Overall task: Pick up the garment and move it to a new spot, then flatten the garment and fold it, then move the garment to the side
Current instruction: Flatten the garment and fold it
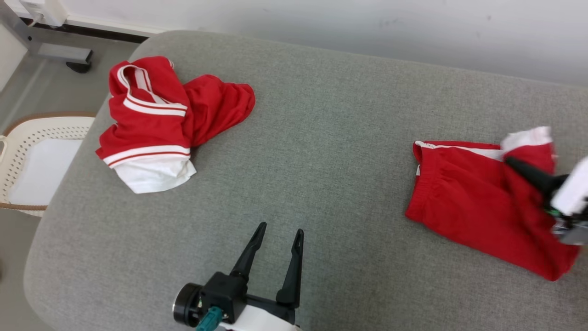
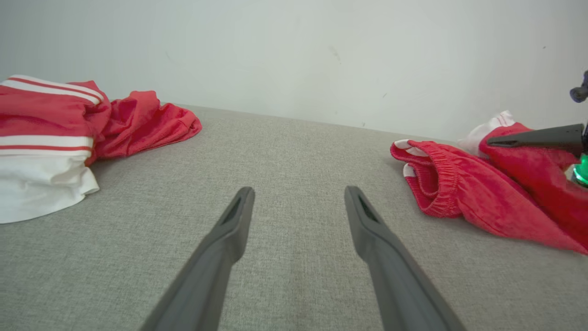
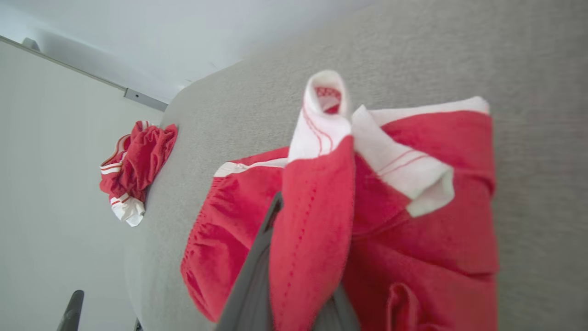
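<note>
A raised fold of the red shorts (image 3: 317, 230), pinched in the right gripper (image 1: 511, 162), leaves one of its fingertips showing. Its white body runs off the head view's right edge. The basket (image 1: 27, 133) is cut by the left edge, and the wrist of the left gripper (image 1: 280, 230) by the bottom one.

My left gripper (image 1: 281, 228) is showing two long, dark grey fingers (image 2: 220, 257), each tapering to a rounded tip with a narrow slot sunk near the end. They are growing out of a black blocky base (image 1: 225, 292), backed by a black round collar with a silvery rim (image 1: 183, 310); a teal plug (image 1: 209, 318) is poking out beside my white forearm shell (image 1: 262, 325). My right gripper (image 1: 512, 163) is showing a matching dark finger (image 2: 533, 137), a white casing (image 1: 572, 193) and a glowing green light (image 2: 582, 169).
</note>
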Robot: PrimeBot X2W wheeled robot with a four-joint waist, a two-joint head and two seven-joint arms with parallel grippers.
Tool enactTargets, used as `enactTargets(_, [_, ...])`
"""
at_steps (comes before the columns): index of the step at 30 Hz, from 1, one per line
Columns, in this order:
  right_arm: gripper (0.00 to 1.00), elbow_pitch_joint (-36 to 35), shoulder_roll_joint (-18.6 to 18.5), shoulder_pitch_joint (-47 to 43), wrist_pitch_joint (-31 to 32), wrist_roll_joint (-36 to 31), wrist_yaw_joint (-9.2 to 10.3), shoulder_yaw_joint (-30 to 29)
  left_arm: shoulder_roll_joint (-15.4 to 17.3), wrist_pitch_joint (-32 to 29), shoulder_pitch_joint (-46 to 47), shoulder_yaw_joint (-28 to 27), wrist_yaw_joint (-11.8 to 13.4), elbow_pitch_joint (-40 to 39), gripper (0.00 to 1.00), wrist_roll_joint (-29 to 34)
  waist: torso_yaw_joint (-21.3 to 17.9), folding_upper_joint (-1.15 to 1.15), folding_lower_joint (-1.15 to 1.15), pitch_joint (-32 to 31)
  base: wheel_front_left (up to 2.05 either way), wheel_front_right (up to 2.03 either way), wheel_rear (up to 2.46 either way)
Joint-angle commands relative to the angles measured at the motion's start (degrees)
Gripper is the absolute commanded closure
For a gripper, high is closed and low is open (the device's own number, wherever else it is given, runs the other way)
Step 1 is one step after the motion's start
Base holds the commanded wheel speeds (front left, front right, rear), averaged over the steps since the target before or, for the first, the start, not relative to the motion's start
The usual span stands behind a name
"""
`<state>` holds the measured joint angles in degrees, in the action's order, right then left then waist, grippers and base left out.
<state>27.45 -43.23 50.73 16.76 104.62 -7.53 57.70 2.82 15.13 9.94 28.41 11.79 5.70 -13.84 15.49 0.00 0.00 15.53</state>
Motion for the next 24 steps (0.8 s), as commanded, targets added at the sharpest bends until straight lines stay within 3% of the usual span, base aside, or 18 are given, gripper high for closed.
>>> enactTargets(1, [1.0,1.2,2.3,1.7,-1.1,1.6,0.09,1.3,0.2,0.0,-0.7,0.0,0.3,0.1,0.0,-0.3,0.1,0.0,0.0,-0.2,0.0,0.0,0.0])
enactTargets(6, [1.0,7.8,12.3,7.3,-4.8,5.5,0.09,7.6,0.2,0.0,-0.1,1.2,0.7,0.4,0.0,-1.3,0.8,0.0,0.0,-0.5,0.0,0.0,0.0])
enactTargets(12, [1.0,14.9,19.3,12.2,-7.9,8.9,0.08,13.5,0.2,0.0,0.4,2.4,1.4,0.7,0.0,-3.0,1.8,0.0,0.0,-0.9,0.0,0.0,0.0])
enactTargets(13, [0.93,15.9,19.9,12.7,-8.5,8.6,0.08,14.1,0.2,0.0,0.3,2.4,1.5,0.8,0.0,-3.3,1.9,0.0,0.0,-1.0,0.0,0.0,0.0])
enactTargets(14, [0.64,16.9,20.5,13.0,-8.8,8.0,0.08,14.5,0.2,0.0,0.2,2.3,1.7,0.9,0.0,-3.5,1.9,0.0,0.0,-1.1,0.0,0.0,0.0])
enactTargets(15, [0.64,16.9,20.5,13.0,-8.8,8.0,0.08,14.5,0.2,0.0,0.2,2.3,1.7,0.9,0.0,-3.5,1.9,0.0,0.0,-1.1,0.0,0.0,0.0])
enactTargets(16, [0.44,17.9,21.2,12.9,-8.9,7.8,0.08,15.0,0.2,0.0,0.0,2.2,1.7,1.0,0.0,-3.5,1.8,0.0,0.0,-1.2,0.0,0.0,0.0])
enactTargets(17, [0.13,18.8,21.7,12.6,-9.1,7.6,0.08,15.2,0.2,0.0,-0.1,2.1,1.7,1.1,0.0,-3.4,1.6,0.0,0.0,-1.3,0.0,0.0,0.0])
enactTargets(19, [0.13,20.1,22.6,11.8,-8.9,6.6,0.08,15.4,0.2,0.0,-0.5,1.6,1.8,1.2,0.0,-3.5,1.2,0.0,0.0,-1.6,0.0,0.0,0.0])
enactTargets(20, [0.0,20.5,23.0,11.2,-8.8,5.9,0.08,15.5,0.2,0.0,-0.6,1.2,1.8,1.3,0.0,-3.6,0.8,0.0,0.0,-1.7,0.0,0.0,0.0])
enactTargets(24, [0.0,20.3,24.0,9.0,-8.4,3.3,0.09,15.7,0.2,0.0,-0.8,0.2,1.5,1.8,0.0,-3.4,-0.6,0.0,0.0,-2.6,0.0,0.0,0.0])
